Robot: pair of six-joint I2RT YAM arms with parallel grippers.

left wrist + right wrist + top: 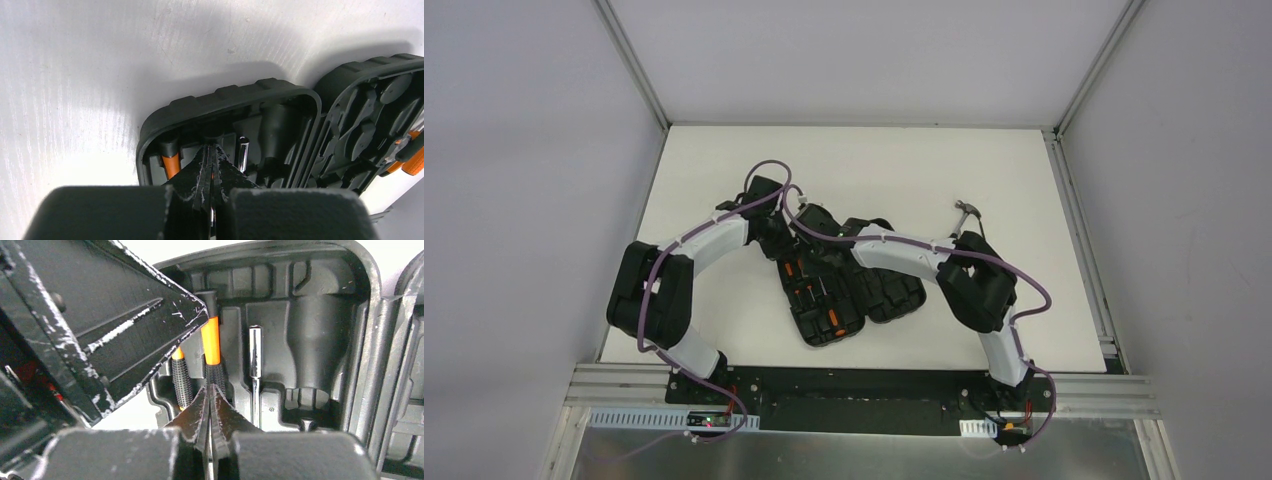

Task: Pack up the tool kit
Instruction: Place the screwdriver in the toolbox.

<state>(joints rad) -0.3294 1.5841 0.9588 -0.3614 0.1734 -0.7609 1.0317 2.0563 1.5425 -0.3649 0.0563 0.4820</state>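
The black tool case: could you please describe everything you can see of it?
The case is black plastic with rounded corners and a ribbed rim, lying open flat on the white table, two halves side by side. Its moulded slots hold orange-and-black handled tools and a chrome bit; one large slot is empty. The left fingers and right fingers, shut, point into one half.
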